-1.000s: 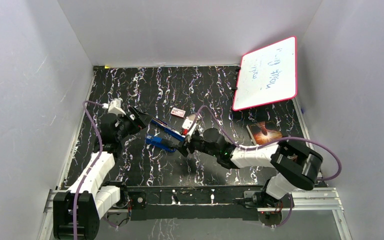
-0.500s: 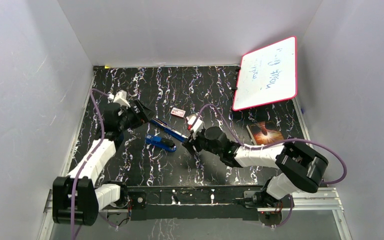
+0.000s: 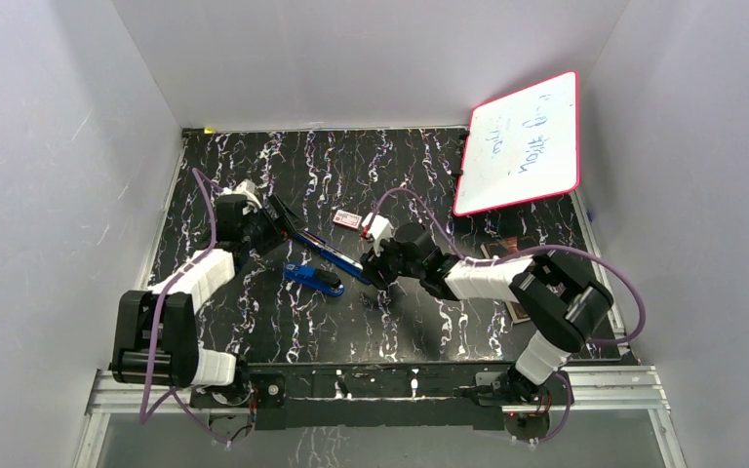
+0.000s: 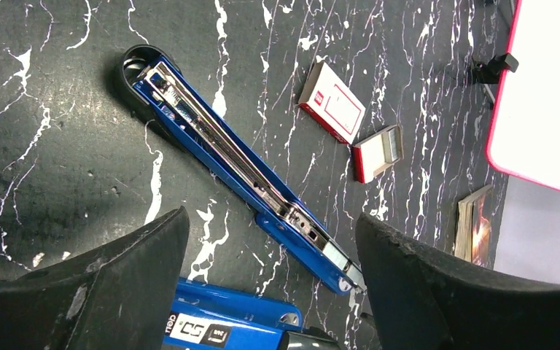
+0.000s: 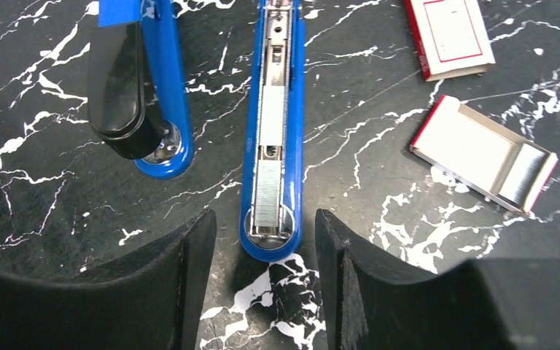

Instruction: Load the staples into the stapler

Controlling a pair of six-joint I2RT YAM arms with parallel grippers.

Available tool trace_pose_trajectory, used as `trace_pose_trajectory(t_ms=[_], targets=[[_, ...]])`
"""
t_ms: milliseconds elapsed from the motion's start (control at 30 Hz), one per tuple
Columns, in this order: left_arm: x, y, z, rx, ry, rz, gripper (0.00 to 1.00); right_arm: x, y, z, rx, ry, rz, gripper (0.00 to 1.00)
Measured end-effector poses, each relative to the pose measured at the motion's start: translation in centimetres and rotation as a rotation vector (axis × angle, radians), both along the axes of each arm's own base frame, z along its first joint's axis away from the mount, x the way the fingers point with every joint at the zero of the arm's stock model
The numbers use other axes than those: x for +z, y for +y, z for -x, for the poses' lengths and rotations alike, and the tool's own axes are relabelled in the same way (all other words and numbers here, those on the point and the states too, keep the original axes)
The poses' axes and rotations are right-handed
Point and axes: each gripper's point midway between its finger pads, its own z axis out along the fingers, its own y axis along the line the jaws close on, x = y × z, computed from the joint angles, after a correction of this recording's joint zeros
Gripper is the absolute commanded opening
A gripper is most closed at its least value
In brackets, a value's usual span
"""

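Staples (image 5: 268, 193) seated in the channel of the opened stapler (image 5: 294, 109) on the table (image 5: 44, 182), dead ahead of the right claw (image 5: 262, 219), spread and empty; long axis running straight away through its gap. Left claw (image 4: 271, 219) spread too, by the opposite end.
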Motion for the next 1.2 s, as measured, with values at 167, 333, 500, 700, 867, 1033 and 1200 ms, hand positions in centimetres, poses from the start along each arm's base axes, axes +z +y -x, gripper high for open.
trace_pose_trajectory(t_ms=[167, 333, 500, 700, 867, 1033, 1200], targets=[[-0.9, -0.1, -0.3, 0.012, 0.024, 0.014, 0.83, -0.8, 0.7, 0.1, 0.031, 0.015, 0.007, 0.43], [-2.2, -0.3, -0.9, 0.028, 0.060, 0.035, 0.82, -2.2, 0.7, -0.2, 0.029, 0.024, 0.039, 0.39], [-3.1, -0.5, -1.4, 0.039, 0.085, 0.059, 0.82, -2.6, 0.9, -0.5, 0.035, 0.016, 0.052, 0.24], [-3.0, -1.0, -2.1, 0.052, 0.075, 0.104, 0.83, -2.5, 1.1, -0.7, 0.035, 0.004, 0.044, 0.00], [-3.2, -1.7, -2.5, 0.070, 0.060, 0.185, 0.84, -2.5, 2.1, -1.2, 0.026, 0.004, -0.011, 0.00], [-4.6, -2.0, -1.9, 0.097, 0.097, 0.237, 0.87, -2.3, 3.3, -1.9, -0.004, 0.036, -0.055, 0.00], [-4.5, -2.0, -2.5, 0.127, 0.088, 0.271, 0.85, -2.2, 4.1, -2.4, -0.020, 0.057, -0.075, 0.00]])
